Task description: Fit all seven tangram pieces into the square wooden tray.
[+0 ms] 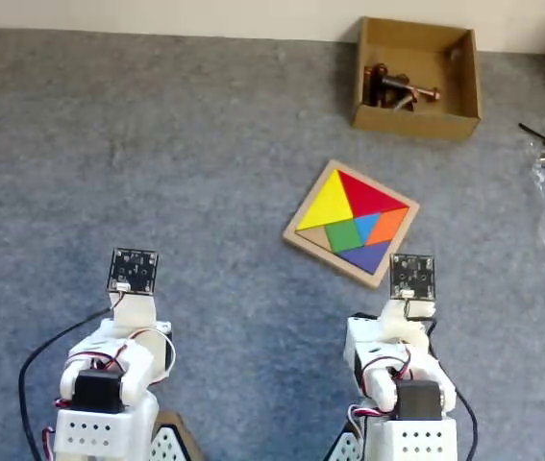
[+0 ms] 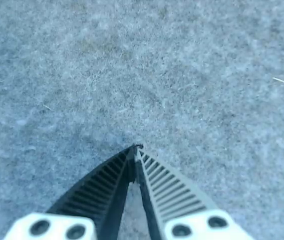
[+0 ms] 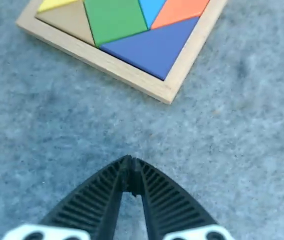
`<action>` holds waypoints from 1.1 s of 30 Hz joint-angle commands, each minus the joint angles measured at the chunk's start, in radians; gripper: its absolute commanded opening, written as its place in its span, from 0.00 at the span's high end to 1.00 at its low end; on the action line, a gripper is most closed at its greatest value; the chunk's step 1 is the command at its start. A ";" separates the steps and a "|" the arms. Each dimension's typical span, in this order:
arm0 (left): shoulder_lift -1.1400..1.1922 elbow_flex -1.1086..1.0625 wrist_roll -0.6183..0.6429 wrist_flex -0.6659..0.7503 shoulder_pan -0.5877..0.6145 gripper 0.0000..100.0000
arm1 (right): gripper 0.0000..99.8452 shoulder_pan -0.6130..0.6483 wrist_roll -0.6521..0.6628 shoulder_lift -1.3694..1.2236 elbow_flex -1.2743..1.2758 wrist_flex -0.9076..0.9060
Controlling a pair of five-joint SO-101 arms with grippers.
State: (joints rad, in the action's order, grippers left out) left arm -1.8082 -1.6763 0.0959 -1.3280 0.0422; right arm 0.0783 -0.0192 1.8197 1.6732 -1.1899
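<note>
The right gripper (image 3: 130,161) sat with tips pressed together just nearside of the wooden tray (image 3: 121,67), seven tangram pieces (image 1: 343,235) seated inside. The left gripper (image 2: 134,148), likewise closed, was over grey carpet (image 2: 182,75).

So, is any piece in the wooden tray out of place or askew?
Nothing stands out: the coloured pieces lie flat inside the tray with no visible gap. Only the tray itself sits turned on the table.

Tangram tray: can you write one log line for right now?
tray: seven pieces inside, full | left gripper: shut, over carpet | right gripper: shut, beside tray
</note>
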 commanded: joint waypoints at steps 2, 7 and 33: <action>-0.007 -0.019 0.008 0.003 -0.016 0.99 | 0.99 0.015 -0.011 0.012 0.111 -0.031; -0.007 -0.019 0.008 0.003 -0.016 0.99 | 0.99 0.016 -0.009 0.012 0.111 -0.058; -0.007 -0.019 0.008 0.003 -0.016 0.99 | 0.99 0.016 -0.012 0.012 0.111 -0.058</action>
State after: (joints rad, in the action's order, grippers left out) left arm -1.8082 -1.6763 0.0959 -1.3280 0.0422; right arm 0.0859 -0.0253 1.8197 1.6732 -1.2421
